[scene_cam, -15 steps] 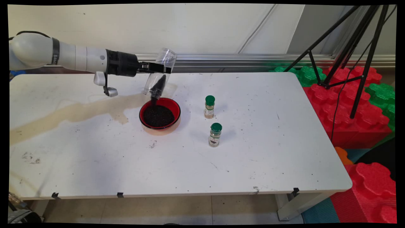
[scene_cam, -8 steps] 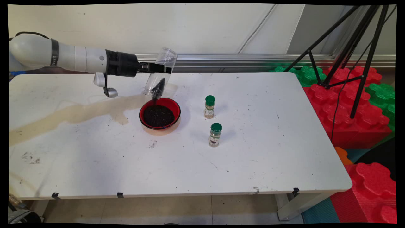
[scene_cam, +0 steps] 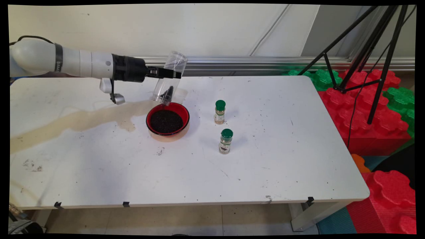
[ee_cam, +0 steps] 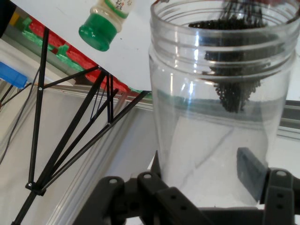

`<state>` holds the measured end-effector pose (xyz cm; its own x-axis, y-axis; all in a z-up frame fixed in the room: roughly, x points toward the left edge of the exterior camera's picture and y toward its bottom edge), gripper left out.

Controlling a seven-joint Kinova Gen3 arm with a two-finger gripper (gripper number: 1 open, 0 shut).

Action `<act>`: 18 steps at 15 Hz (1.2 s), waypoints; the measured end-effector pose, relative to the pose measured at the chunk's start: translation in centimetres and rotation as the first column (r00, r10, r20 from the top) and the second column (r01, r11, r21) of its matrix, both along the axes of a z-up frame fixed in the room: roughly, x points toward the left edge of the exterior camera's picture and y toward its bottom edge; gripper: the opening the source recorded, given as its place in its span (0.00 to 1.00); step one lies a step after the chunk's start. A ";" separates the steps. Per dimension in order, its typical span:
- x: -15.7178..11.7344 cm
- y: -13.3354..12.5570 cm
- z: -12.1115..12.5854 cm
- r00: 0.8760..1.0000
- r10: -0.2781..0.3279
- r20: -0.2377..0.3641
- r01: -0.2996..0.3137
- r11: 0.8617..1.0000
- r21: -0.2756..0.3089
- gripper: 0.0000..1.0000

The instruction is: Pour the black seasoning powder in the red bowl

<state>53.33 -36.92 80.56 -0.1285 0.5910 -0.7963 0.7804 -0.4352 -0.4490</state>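
Observation:
My gripper [scene_cam: 173, 73] is shut on a clear plastic jar [scene_cam: 168, 79], held mouth-down and tilted over the red bowl [scene_cam: 184, 115]. A small clump of black grains [scene_cam: 167, 93] sits near the jar's mouth, and the bowl holds a dark heap of the same grains [scene_cam: 166, 121]. In the hand view the jar [ee_cam: 215, 108] fills the frame between my fingers [ee_cam: 253, 171], with the last grains [ee_cam: 234, 91] clinging by its mouth.
Two small spice jars with green caps stand right of the bowl, one [scene_cam: 219, 112] farther back, one [scene_cam: 226, 141] nearer. A brownish stain [scene_cam: 83, 118] runs across the table's left part. A black tripod [scene_cam: 365, 49] and red and green foam blocks [scene_cam: 368, 109] stand beyond the right edge.
The black grains in the jar have dwindled from a long streak to a small clump as they poured into the bowl. The jar tipped slightly further and my hand shifted a little right.

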 end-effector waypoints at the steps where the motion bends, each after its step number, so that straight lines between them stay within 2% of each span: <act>1: -0.1 0.1 -0.1 1.000 -0.001 0.002 0.001 1.000 -0.002 0.00; 18: -1.0 0.6 0.2 0.999 -0.029 0.039 0.032 0.997 -0.067 0.00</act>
